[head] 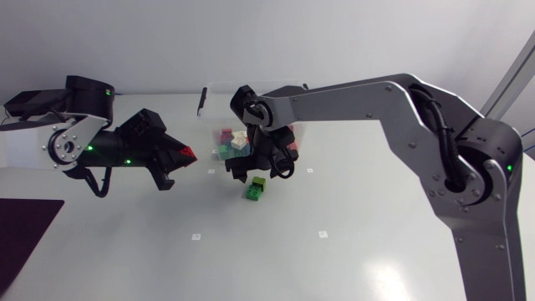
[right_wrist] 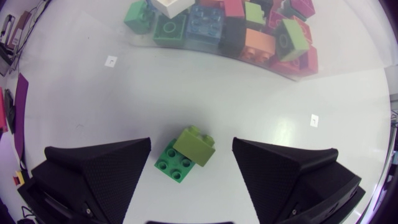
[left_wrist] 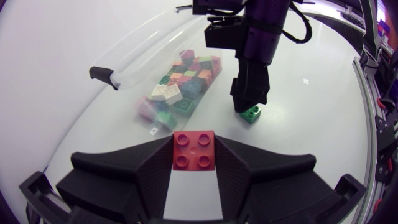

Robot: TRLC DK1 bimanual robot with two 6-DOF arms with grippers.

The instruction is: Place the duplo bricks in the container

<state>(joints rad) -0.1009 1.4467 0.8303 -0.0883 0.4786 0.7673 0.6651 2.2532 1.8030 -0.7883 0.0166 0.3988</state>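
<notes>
A red duplo brick (left_wrist: 194,150) sits studs-up between the fingers of my left gripper (left_wrist: 194,163), which is shut on it; in the head view that gripper (head: 182,156) hangs left of the clear container (head: 219,94). The container holds several mixed-colour bricks (left_wrist: 185,79). My right gripper (right_wrist: 192,150) stands open over a light green brick stacked askew on a dark green brick (right_wrist: 174,163), a finger on each side with gaps. This green pair (head: 255,189) lies on the table just in front of the container, under the right gripper (head: 257,174).
A dark purple mat (head: 23,227) lies at the table's front left corner. Small white markers (head: 323,233) dot the table surface. A black clip (left_wrist: 102,74) sits on the container's rim on the left arm's side.
</notes>
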